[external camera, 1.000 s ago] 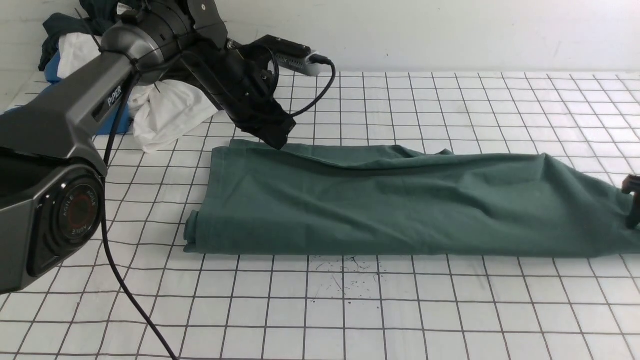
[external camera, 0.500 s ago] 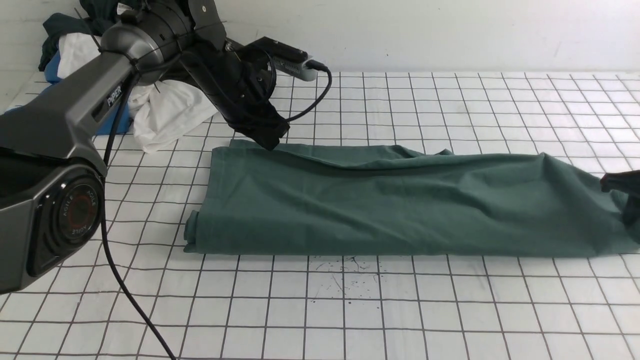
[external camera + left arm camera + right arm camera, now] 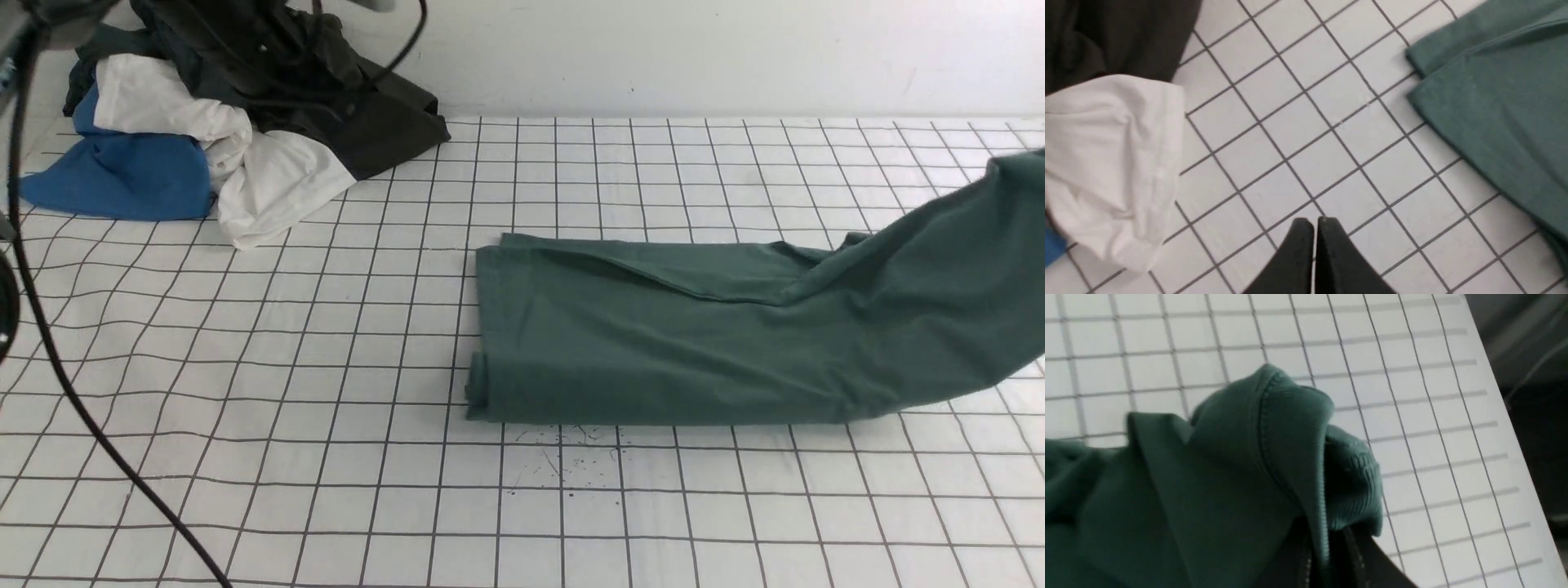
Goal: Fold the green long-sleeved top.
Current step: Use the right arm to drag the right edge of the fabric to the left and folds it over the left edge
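Two things are changing at once as I am watching the feeds. My left arm is pulling up and away from the green top (image 3: 653, 343). A second ago it was leaning over the far left corner of the cloth, and now it is all but gone from the front view. Meanwhile the right end of the top is rising off the table (image 3: 326, 367) toward the right edge of the front view. The whole folded strip is sliding to the right with it, its left end now lying well further over than before. I am reading this as the right arm starting to carry that end up and over for the next fold, though the drag is shifting the strip along the table. The left gripper (image 3: 1313, 228) is hanging with its jaws pressed together, holding nothing, over bare table between the pile of clothes (image 3: 163, 155) and the top. The right gripper (image 3: 1331, 559) is clamping nearly closed on a ribbed edge of the top, with cloth bunching just beyond the jaws.
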Robot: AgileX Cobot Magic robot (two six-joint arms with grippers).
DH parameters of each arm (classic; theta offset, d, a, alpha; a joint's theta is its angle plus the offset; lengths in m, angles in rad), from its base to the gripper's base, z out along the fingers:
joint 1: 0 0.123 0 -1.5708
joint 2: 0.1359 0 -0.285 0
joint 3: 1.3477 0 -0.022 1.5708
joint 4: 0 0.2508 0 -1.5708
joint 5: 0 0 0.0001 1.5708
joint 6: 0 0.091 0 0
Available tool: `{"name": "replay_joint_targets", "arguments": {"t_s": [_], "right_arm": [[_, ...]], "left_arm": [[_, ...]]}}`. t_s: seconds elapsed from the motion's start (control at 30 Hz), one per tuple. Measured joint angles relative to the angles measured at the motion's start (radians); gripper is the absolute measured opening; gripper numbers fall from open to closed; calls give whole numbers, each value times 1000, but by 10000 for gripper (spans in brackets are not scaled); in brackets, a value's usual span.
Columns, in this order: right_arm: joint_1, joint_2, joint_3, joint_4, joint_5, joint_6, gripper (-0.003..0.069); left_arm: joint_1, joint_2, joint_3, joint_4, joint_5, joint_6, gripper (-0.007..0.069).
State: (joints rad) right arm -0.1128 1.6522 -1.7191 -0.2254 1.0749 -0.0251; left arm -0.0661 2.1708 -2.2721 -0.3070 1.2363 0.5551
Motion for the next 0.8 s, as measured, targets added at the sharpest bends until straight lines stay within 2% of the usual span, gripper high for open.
{"name": "replay_joint_targets", "arguments": {"t_s": [0.13, 0.17, 0.2, 0.27, 0.33, 0.4, 0.43, 0.5, 0.63, 0.7, 0.8], "right_arm": [[196, 33, -93, 99, 40, -69, 47], [208, 37, -101, 110, 42, -71, 47], [309, 87, -130, 155, 44, -85, 47], [413, 162, -156, 196, 40, -92, 47], [459, 205, -172, 217, 33, -93, 47], [570, 325, -219, 269, -10, -86, 47], [576, 333, -219, 269, -10, -85, 47], [649, 424, -267, 286, -39, -65, 47], [695, 512, -328, 295, -45, -60, 66], [707, 543, -357, 313, -44, -60, 99], [710, 553, -403, 342, -33, -60, 209]], "left_arm": [[15, -10, 0, -5, 2, -16, -7], [16, -10, 0, -6, 2, -18, -7], [18, -10, 0, -11, 4, -25, -7], [19, -10, 0, -22, 6, -27, -7], [21, -10, 0, -27, 9, -28, -7], [21, -10, 0, -40, 9, -28, -7], [21, -10, 0, -40, 9, -28, -7], [21, -10, 0, -39, 9, -32, -7], [21, -10, 0, -35, 11, -32, -7], [21, -10, 0, -33, 12, -32, -7], [21, -10, 0, -33, 13, -32, -7]]}}
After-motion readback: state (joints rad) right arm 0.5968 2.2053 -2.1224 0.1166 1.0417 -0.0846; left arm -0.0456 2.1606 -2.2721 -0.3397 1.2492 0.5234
